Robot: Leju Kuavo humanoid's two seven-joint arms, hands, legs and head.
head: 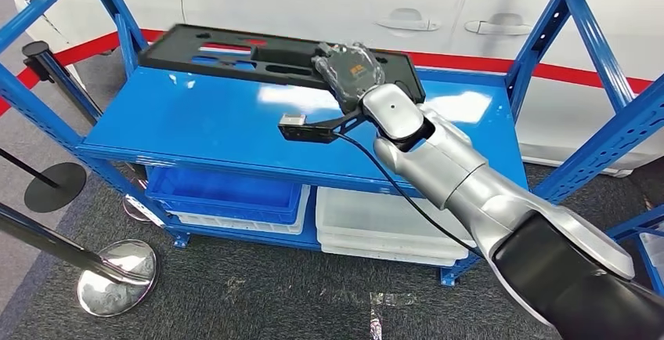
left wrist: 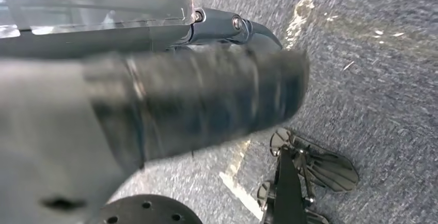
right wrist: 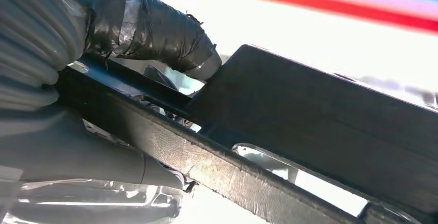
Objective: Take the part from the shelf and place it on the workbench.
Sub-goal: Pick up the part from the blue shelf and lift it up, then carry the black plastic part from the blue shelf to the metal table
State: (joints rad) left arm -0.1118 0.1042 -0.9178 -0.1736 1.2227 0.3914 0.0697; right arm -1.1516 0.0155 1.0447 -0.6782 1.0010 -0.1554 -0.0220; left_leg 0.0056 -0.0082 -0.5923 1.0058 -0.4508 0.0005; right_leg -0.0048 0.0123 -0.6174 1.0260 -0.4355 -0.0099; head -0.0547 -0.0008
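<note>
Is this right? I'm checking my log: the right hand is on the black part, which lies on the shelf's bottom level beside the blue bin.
Not quite. The right hand is on the black part, but the part is at the shelf's top level, not the bottom one. The head view shows it; the blue bin sits on the level below.

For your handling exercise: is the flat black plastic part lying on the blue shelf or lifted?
Cannot tell: the flat black plastic part is at the blue shelf, right hand on it.
</note>
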